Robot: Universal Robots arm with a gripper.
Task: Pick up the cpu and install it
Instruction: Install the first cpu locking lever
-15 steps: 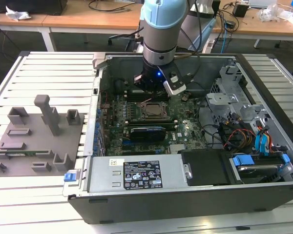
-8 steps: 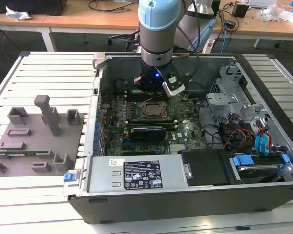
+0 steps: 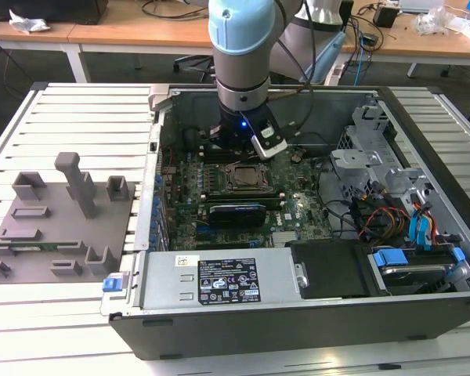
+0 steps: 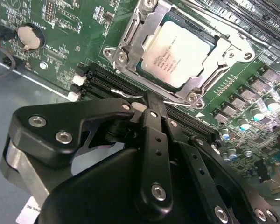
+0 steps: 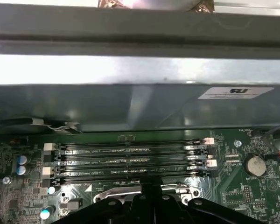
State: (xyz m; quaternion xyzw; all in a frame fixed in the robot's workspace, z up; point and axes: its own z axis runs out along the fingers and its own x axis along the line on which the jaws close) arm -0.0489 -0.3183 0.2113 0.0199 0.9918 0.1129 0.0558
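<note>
The open computer case point(image 3: 313, 235) lies on the slatted table point(image 3: 78, 102), and the motherboard point(image 3: 219, 211) is inside it. On the board, the socket frame point(image 4: 130, 42) already holds the cpu point(image 4: 179, 53), flat and seated. The gripper point(image 4: 154, 105) hovers just beside it; its fingers seem pressed together with nothing between them. The chip looks light, stiff and fragile, so I would hold it only by the thin edges.

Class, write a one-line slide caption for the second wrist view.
The cpu sits in its metal-framed socket on the motherboard, with the gripper close beside it.
</note>
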